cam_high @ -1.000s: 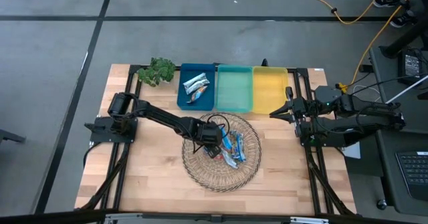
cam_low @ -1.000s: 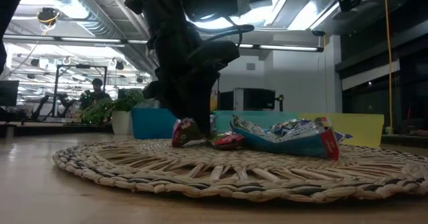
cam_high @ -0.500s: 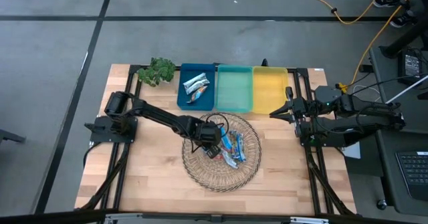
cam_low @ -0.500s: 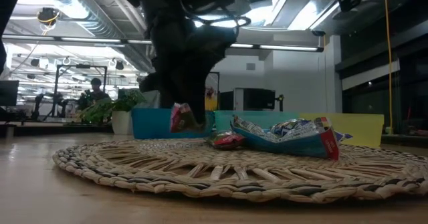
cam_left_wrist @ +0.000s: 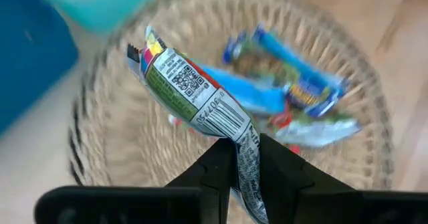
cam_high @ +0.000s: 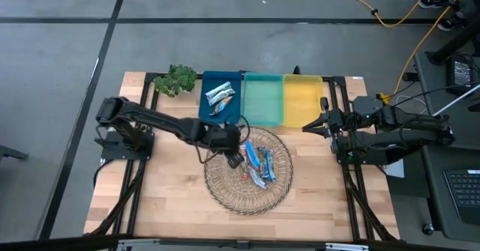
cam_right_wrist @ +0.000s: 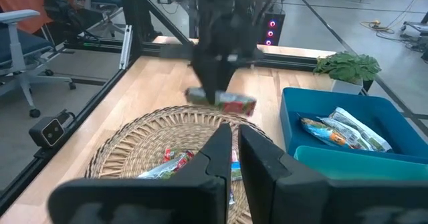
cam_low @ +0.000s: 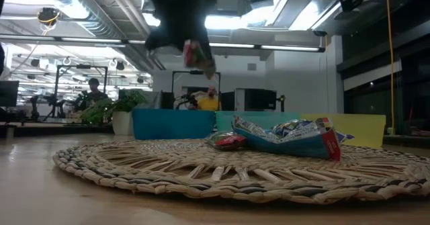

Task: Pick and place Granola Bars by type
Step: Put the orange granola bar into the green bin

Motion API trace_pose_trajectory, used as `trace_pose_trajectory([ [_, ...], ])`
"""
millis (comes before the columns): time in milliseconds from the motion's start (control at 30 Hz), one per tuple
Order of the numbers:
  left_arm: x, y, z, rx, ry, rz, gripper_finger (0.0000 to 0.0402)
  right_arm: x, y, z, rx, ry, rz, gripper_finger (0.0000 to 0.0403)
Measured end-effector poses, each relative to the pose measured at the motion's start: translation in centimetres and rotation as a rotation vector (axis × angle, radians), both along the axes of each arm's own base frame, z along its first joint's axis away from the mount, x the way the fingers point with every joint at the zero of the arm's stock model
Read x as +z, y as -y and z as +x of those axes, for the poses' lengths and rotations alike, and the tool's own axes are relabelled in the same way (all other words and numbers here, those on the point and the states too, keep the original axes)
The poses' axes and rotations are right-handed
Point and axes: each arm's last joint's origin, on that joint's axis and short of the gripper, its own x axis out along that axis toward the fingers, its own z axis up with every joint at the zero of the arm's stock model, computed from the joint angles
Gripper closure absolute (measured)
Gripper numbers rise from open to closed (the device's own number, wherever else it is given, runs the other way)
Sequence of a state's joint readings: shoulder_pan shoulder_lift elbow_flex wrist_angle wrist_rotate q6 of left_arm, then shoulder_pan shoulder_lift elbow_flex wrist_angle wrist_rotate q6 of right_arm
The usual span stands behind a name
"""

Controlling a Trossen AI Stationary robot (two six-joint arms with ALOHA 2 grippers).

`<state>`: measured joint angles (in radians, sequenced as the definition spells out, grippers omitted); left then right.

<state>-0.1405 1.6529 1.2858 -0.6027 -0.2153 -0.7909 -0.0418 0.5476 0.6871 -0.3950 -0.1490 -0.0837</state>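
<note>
left gripper (cam_left_wrist: 239, 158) pinched on the middle of a granola bar (cam_left_wrist: 194, 97), lifted clear above the woven mat (cam_high: 225, 195). below and just beside it, the other bars (cam_high: 259, 165) lie heaped on the mat. blue bin (cam_high: 206, 112) near, three bars inside. right gripper (cam_right_wrist: 235, 144) narrow, empty, well apart at the table's right edge.

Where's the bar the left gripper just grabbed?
The bar hangs pinched in the left gripper, lifted above the woven mat's left part, just in front of the blue bin.
</note>
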Motion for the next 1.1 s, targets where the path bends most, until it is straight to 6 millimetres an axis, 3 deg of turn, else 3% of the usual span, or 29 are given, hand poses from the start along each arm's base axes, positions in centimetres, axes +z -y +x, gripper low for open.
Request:
trace_pose_trajectory([
  [267,5.2,-1.9,-2.7,0.001,0.158,0.116,0.0346,0.0,0.0,0.0,0.000,0.000,0.000,0.0370],
  [433,7.2,-3.2,-4.1,-0.010,0.213,0.160,0.0346,0.0,0.0,0.0,0.001,0.000,0.000,0.0370],
  [700,8.1,-5.8,-4.4,-0.093,0.245,0.170,0.0346,0.0,0.0,0.0,0.001,0.000,0.000,0.0370],
  [1100,8.6,-11.3,-4.1,-0.103,0.315,0.284,0.0346,0.0,0.0,0.0,0.001,0.000,0.000,0.0370],
])
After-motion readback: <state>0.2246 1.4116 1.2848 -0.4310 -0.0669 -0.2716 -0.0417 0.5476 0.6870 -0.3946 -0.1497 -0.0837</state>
